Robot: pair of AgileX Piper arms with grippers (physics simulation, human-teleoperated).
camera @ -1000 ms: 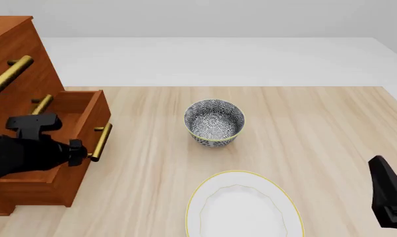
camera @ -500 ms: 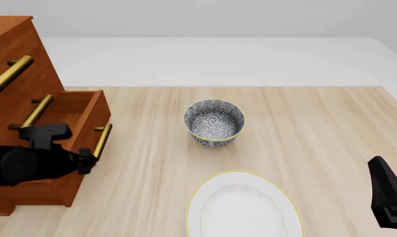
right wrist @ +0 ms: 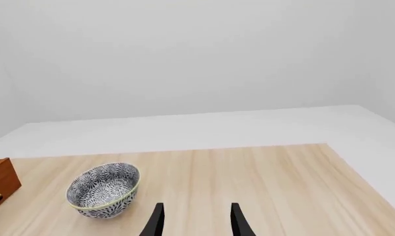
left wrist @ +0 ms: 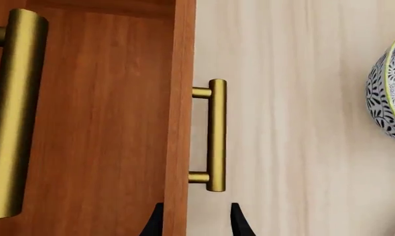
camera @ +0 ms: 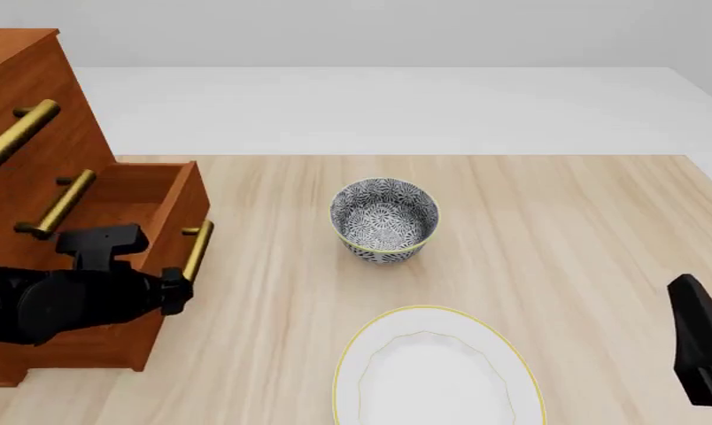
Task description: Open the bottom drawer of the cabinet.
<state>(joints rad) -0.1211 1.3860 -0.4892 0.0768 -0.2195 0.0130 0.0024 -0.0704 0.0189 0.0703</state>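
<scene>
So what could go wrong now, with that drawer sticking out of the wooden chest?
The left hand sits just below the brass handle, with the drawer's front panel between its fingers, so closing now could miss the bar. The bottom drawer is already well out of the cabinet; pulling much further might drag it off its runners. The patterned bowl stands ahead of the drawer, though there looks to be room.

Front view high behind the arms, left wrist close over the bottom drawer (left wrist: 105, 123), right wrist low, facing forward, all sharing the bowl (camera: 384, 220)
</scene>
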